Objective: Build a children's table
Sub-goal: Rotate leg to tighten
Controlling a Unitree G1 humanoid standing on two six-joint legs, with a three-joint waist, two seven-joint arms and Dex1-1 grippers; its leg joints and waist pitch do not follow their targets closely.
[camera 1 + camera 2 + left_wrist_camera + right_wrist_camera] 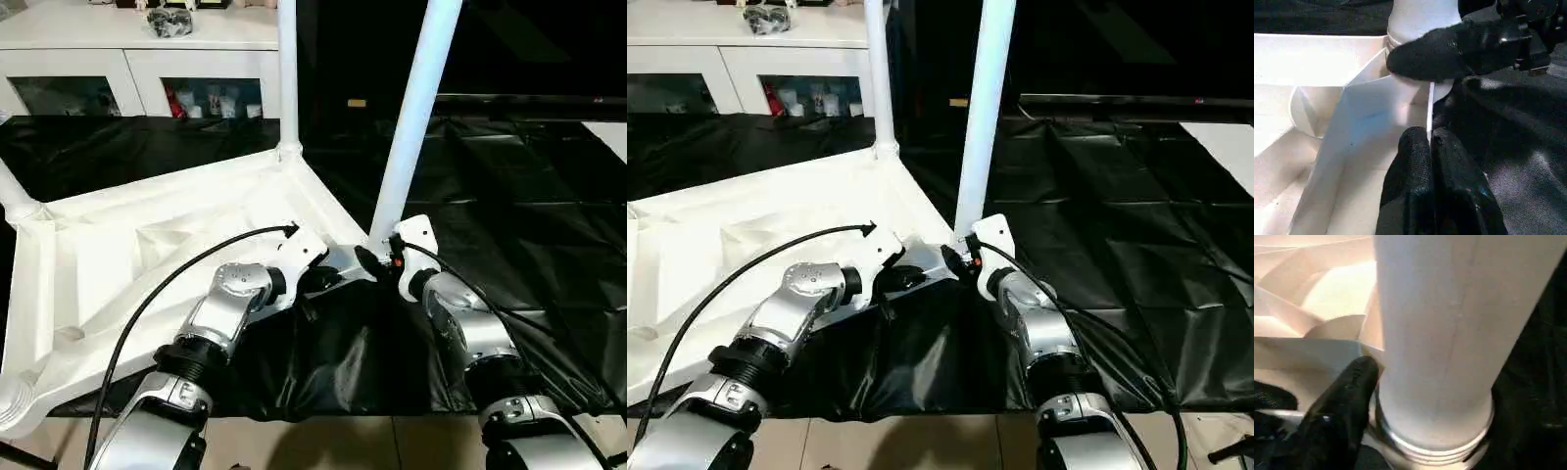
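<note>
Pinching the tabletop (pixel 147 255) rim on the black-sheeted worktop (pixel 1136 255) with left end effector (pixel 1429 142) clenched; right end effector (pixel 377 262) spread around leg (pixel 416 117) base. Worth steadying, seating straight.

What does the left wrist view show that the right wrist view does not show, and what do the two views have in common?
Left wrist view: more than just the tips of the left gripper's fingers, shut on the thin rim of the tabletop.

Right wrist view: the threaded base of the leg, seen close and not fully down in its corner socket.

Both: this leg, the black sheet, the ribbed underside of the tabletop, and a black finger of the right gripper against the leg base.
</note>
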